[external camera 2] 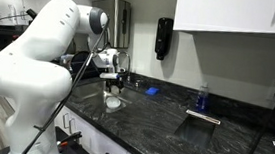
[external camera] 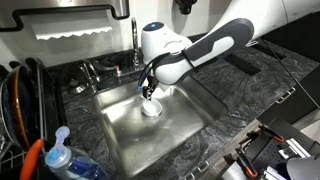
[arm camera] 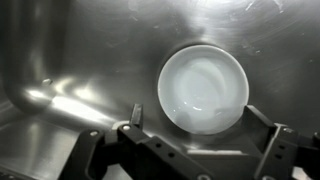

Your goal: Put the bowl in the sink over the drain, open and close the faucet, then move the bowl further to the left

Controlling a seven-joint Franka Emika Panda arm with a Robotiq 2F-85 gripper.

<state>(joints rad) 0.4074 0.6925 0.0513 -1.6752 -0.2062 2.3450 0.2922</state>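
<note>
The small white bowl (arm camera: 203, 90) lies upright on the floor of the steel sink (arm camera: 70, 60). It also shows in both exterior views (external camera: 152, 109) (external camera 2: 114, 102). My gripper (arm camera: 205, 125) is open just above the bowl, one finger on each side of its near rim, holding nothing. In an exterior view the gripper (external camera: 148, 93) hangs straight over the bowl in the sink (external camera: 190, 140). The drain is hidden, likely under the bowl. The chrome faucet (external camera: 135, 55) stands behind the sink's far edge.
A blue-capped clear bottle (external camera: 58, 155) and a dish rack (external camera: 20, 100) stand beside the sink. Dark marbled countertop (external camera: 230, 90) surrounds it. A blue sponge (external camera 2: 152, 90) lies on the counter by the wall.
</note>
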